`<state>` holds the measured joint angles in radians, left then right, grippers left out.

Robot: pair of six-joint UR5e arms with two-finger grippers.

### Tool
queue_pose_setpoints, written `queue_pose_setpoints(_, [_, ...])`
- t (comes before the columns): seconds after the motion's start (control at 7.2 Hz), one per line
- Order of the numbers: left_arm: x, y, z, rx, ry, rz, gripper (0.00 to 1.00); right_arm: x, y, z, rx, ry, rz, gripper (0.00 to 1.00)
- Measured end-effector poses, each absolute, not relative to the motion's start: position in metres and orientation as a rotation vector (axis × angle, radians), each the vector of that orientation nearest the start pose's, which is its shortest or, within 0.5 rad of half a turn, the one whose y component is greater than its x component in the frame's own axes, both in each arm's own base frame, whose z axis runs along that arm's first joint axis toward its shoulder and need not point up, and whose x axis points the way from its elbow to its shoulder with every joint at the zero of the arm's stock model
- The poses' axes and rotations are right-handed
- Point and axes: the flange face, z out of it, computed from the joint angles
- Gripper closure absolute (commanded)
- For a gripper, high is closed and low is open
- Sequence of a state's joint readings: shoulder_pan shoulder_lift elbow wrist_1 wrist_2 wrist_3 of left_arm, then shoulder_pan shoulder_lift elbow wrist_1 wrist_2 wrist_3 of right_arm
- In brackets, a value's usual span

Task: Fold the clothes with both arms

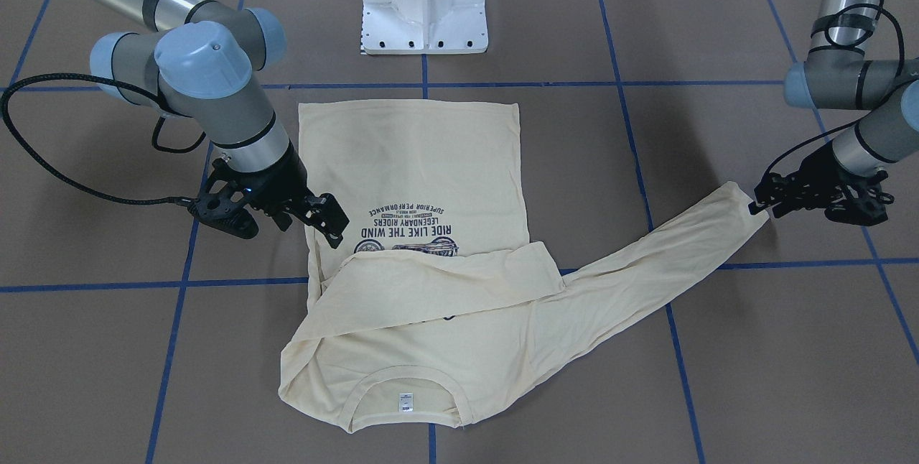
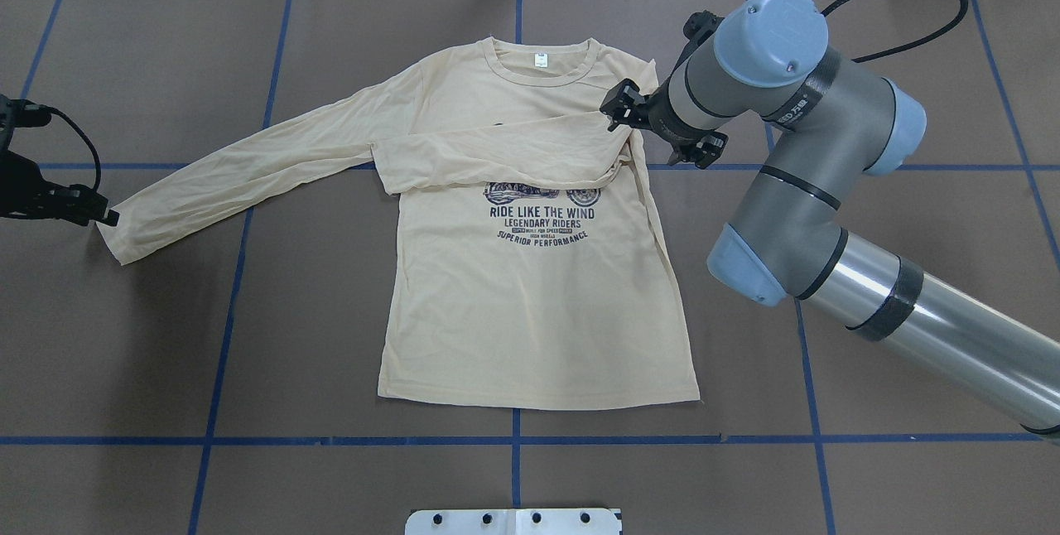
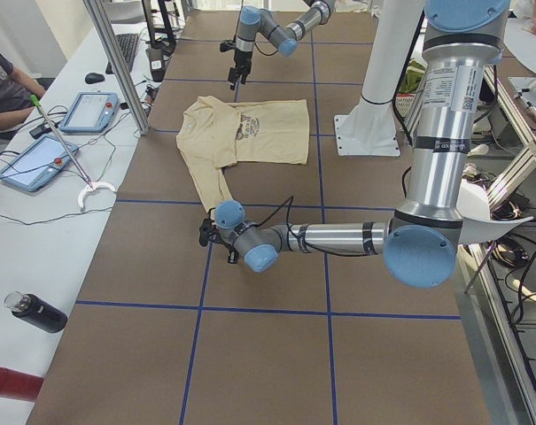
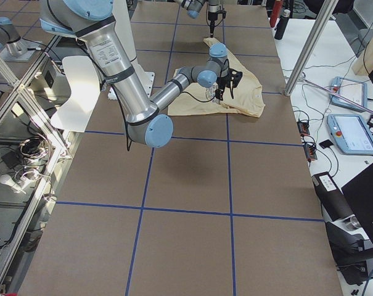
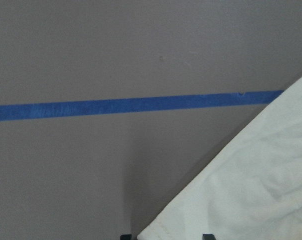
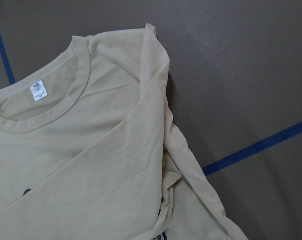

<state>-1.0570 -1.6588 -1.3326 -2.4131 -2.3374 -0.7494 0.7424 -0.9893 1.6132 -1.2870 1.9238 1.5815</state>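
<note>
The cream-yellow long-sleeved shirt (image 2: 530,311) lies flat, print up, with its collar away from the robot. One sleeve (image 2: 497,158) is folded across the chest over the top of the print. The other sleeve (image 2: 248,162) stretches out toward my left gripper (image 2: 98,216), which sits at the cuff (image 1: 739,198). In the left wrist view its fingertips (image 5: 205,236) stand apart with the cuff (image 5: 250,190) between them. My right gripper (image 1: 329,223) hovers open over the shirt's shoulder edge (image 6: 155,100), holding nothing.
The white pedestal base (image 1: 425,4) stands past the shirt's hem. Blue tape lines (image 2: 513,440) cross the brown table. In the exterior left view a bench holds tablets (image 3: 89,111), a person sits by it, and a black bottle (image 3: 37,312) lies near the table's edge.
</note>
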Motion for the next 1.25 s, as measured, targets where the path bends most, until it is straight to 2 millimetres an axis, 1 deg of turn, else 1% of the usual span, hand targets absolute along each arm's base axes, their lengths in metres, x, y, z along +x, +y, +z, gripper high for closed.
queue_pose_setpoints(0.14, [0.2133,-0.5085,0.6375,0.095,0.977,0.048,0.43,-0.4392,-0.5372,0.2675,0.015,-0.968,0.534,0.01])
queue_pose_setpoints(0.28, [0.2136,-0.5085,0.6382,0.094,0.977,0.048,0.50,-0.4392,-0.5372,0.2677,0.015,-0.967,0.535,0.01])
queue_pose_setpoints(0.42, [0.2138,-0.5084,0.6386,0.093,0.976,0.048,0.51,-0.4393,-0.5373,0.2679,0.015,-0.967,0.535,0.01])
queue_pose_setpoints(0.56, [0.2139,-0.5084,0.6391,0.094,0.976,0.047,0.55,-0.4396,-0.5371,0.2680,0.014,-0.967,0.534,0.01])
queue_pose_setpoints(0.69, [0.2139,-0.5084,0.6394,0.094,0.975,0.047,0.76,-0.4397,-0.5370,0.2680,0.014,-0.967,0.534,0.01])
queue_pose_setpoints(0.97, [0.2140,-0.5083,0.6399,0.092,0.975,0.046,1.00,-0.4392,-0.5370,0.2677,0.015,-0.967,0.534,0.01])
queue_pose_setpoints(1.25, [0.2138,-0.5080,0.6402,0.089,0.974,0.042,1.00,-0.4377,-0.5371,0.2668,0.015,-0.970,0.535,0.01])
